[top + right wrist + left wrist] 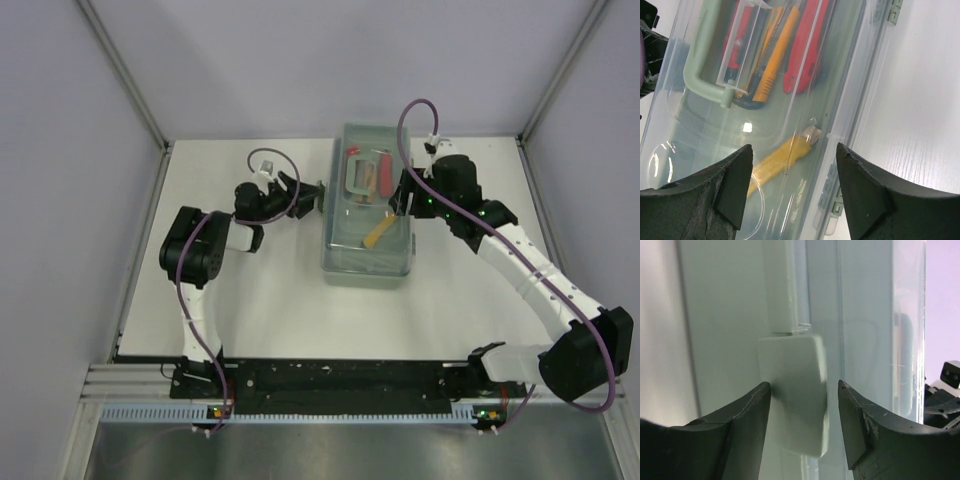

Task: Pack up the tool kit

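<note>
Toolbox (367, 262), left hand (804, 386) astride its latch (790, 365) (jaws apart), right hand (794, 150) over lid (700, 130)

Glossy translucent plastic lid (690, 145); matt smooth latch (792, 390); grained tabletop (920, 100)

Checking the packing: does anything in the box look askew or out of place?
One yellow tool lies diagonally under the toolbox lid, apart from the red and yellow tools lined up beneath the handle. Nothing spilled or damaged shows.

Bright even light; glare on toolbox lid (745, 127)
</note>
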Available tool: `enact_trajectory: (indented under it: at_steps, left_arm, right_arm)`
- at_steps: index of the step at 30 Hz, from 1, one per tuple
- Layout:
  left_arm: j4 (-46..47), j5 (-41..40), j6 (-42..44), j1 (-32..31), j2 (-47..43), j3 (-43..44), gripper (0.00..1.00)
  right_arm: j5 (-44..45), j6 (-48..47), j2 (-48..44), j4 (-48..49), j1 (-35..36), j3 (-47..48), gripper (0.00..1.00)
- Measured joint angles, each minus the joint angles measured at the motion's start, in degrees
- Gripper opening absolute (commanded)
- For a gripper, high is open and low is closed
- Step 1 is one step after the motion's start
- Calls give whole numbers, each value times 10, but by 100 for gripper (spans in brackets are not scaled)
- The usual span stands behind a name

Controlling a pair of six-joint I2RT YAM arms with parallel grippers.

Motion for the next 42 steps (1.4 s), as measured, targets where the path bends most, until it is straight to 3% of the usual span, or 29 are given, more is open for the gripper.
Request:
enact_trajectory:
  at_steps: [11,19,26,36,42]
  left_arm:
    - [69,2,-42,-19,29,10,62]
    - [35,0,-7,-27,29,10,72]
    - [22,-1,7,-27,28,12,75]
    - [81,3,-105,-31,32,12,73]
    - [81,1,-112,-31,32,7,67]
  right_arm:
    - [0,0,0,-5,0,0,66]
    - [3,-1,0,-6,0,0,67]
    - [11,-1,13,2,0,1,67]
    - [13,0,25,7,-2,5,67]
    - [16,1,28,10,-2,5,66]
